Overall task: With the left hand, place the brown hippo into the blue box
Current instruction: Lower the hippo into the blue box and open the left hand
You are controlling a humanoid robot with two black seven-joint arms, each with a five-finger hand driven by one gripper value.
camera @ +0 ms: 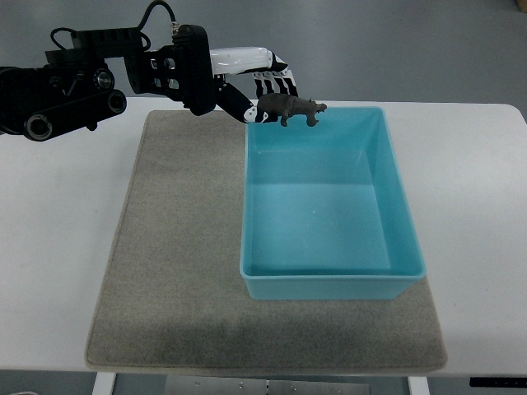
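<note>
Nearest lies the mat (165, 271) on the white table (58, 247), with the blue box (329, 284) standing on its right half, its hollow bare. Farther back, at the box's far left corner, the hippo (290, 108) hangs level over the rim — its head toward the right. The left hand (247, 86) grips its rear, fingers (276, 81) closed round it.
</note>
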